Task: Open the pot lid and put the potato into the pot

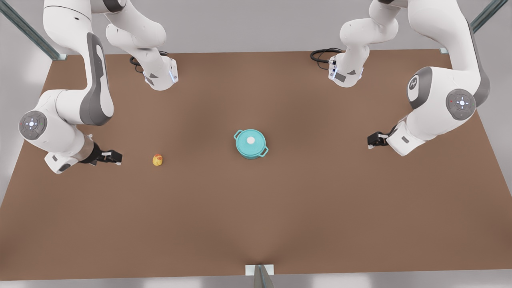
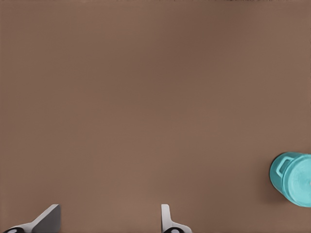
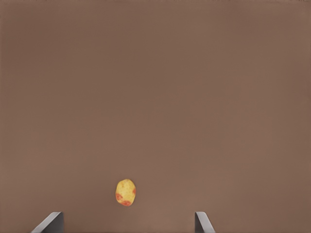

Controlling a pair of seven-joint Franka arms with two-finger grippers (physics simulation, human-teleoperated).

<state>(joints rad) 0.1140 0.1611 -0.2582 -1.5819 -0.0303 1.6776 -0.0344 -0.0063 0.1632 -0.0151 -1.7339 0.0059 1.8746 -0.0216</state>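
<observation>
On the front view's left, the right gripper [image 1: 114, 157] hung low over the brown counter [image 1: 256, 224] with fingers apart and empty, the potato [image 1: 157, 160] lying just ahead of their tips and nearer this arm. Centred farther along, the pot [image 1: 251, 145] sat upright with the pot lid [image 1: 250, 140] on. Well beyond it, the left gripper [image 1: 373, 141] waited, fingers apart, pointing potward.

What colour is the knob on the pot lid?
White, at the centre of the teal pot lid; the front view shows it best.
</observation>
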